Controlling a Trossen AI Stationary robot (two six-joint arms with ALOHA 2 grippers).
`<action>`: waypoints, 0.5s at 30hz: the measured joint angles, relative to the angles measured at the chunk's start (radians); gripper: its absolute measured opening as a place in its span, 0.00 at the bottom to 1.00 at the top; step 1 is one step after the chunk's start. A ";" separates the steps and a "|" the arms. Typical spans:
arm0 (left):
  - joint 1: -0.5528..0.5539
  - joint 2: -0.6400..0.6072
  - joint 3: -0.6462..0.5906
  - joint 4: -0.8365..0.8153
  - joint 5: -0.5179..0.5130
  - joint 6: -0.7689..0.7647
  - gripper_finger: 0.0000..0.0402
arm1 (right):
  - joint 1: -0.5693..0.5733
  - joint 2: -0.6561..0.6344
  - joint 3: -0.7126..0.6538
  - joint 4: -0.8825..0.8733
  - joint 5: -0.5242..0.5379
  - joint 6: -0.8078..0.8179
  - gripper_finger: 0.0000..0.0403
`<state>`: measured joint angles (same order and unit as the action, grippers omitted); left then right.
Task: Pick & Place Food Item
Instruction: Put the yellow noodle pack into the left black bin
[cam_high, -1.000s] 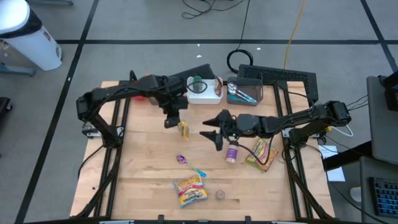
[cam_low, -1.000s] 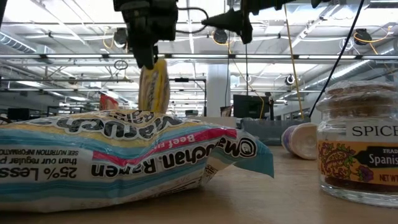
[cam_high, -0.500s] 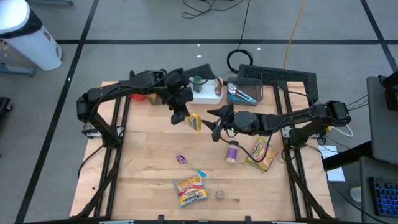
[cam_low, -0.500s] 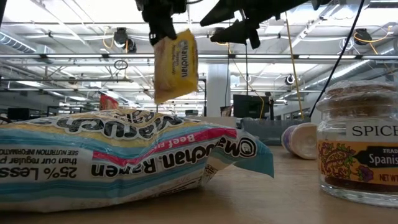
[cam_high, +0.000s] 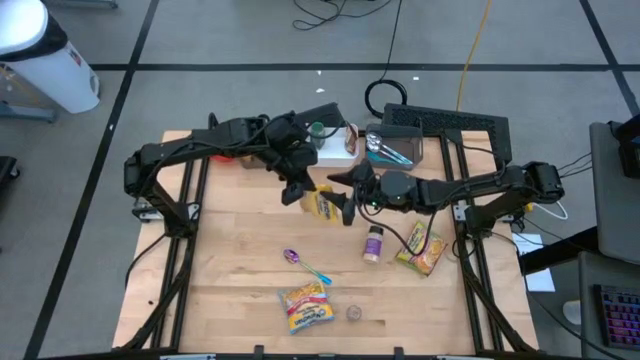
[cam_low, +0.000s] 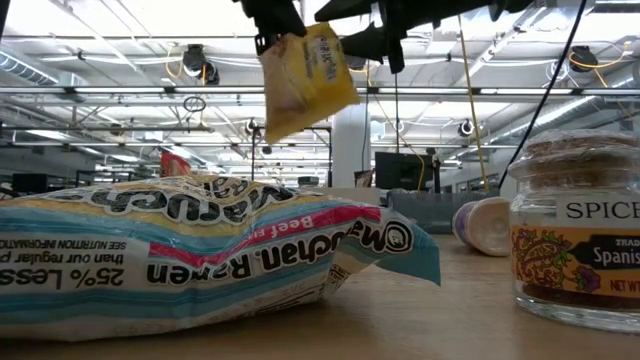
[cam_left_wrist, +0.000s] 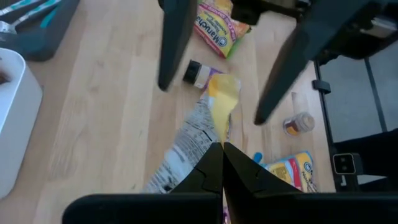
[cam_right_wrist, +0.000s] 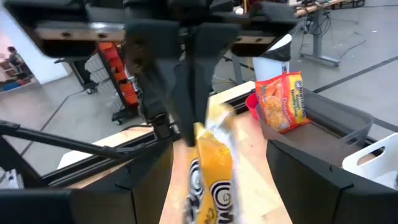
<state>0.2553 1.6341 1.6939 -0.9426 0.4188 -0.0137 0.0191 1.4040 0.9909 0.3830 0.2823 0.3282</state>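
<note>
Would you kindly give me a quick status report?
Left claw shut on yellow packet, lifted above table. Right claw open, flanking packet, not gripping. Packet between them.

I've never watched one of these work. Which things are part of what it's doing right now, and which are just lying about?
In use:
yellow packet, hanging in the air
left gripper, shut on it
right gripper, open beside it

Lying about:
ramen bag
spice jar
purple spoon
tipped bottle
second noodle bag
white bin
</note>
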 joint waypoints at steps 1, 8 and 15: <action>-0.001 0.000 0.000 0.005 0.001 -0.001 0.00 | 0.001 0.000 0.000 -0.001 -0.001 0.000 0.62; -0.002 0.000 0.000 0.013 0.012 0.001 0.00 | 0.000 0.000 0.000 0.001 -0.012 0.000 0.51; -0.002 0.000 0.000 0.013 0.027 0.004 0.00 | 0.000 0.000 0.000 0.000 -0.052 0.000 0.24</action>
<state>0.2535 1.6341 1.6939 -0.9298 0.4454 -0.0093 0.0189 1.4044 0.9909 0.3832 0.2306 0.3283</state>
